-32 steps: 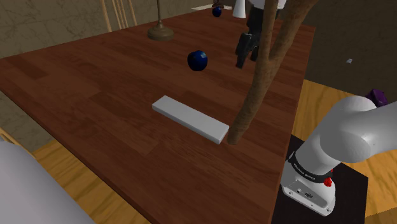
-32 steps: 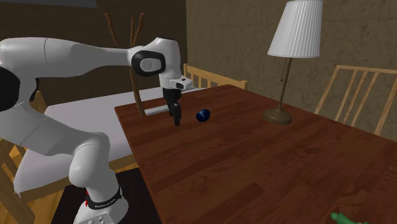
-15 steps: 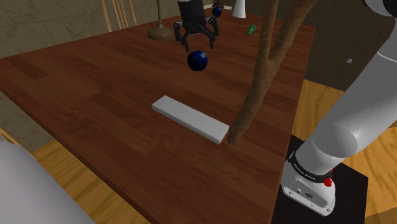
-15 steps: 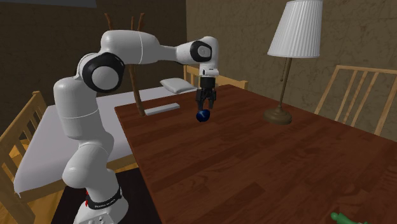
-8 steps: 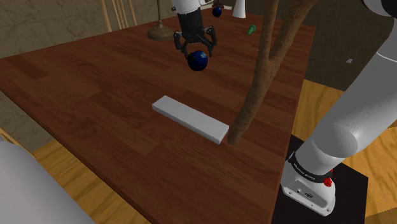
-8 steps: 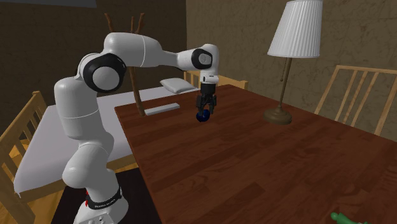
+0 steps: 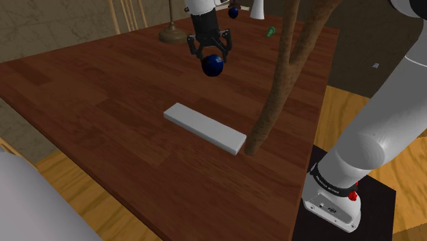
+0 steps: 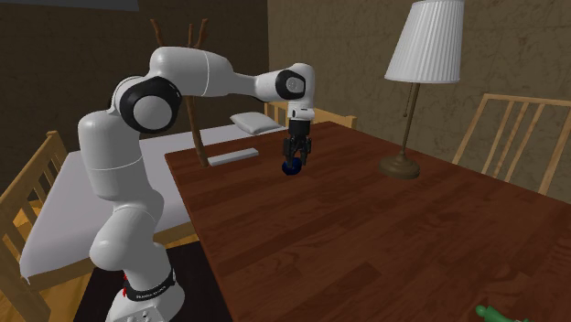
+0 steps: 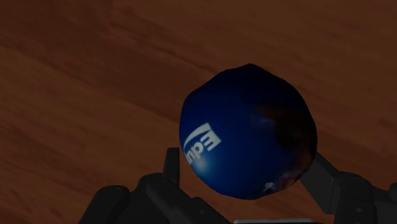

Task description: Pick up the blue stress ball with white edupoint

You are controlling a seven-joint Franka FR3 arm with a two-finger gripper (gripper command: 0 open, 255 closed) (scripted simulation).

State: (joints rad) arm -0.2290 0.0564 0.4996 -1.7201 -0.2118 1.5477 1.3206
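Observation:
The dark blue stress ball with white lettering rests on the brown wooden table, toward its far side. My black gripper points straight down over it, one finger at each side of the ball. In the wrist view the ball sits between the fingers, which press against its sides. From the second exterior view the gripper clasps the ball near the table's far left edge.
A flat grey slab lies nearer the stand, beside a brown branch trunk. A lamp stands on the table, its base behind the ball. A second dark ball and a green item lie farther back. A wooden chair stands at the table.
The arm swung over from beside the branch, came down over the ball, and in the last half second the fingers drew in against its sides. The ball has not moved.

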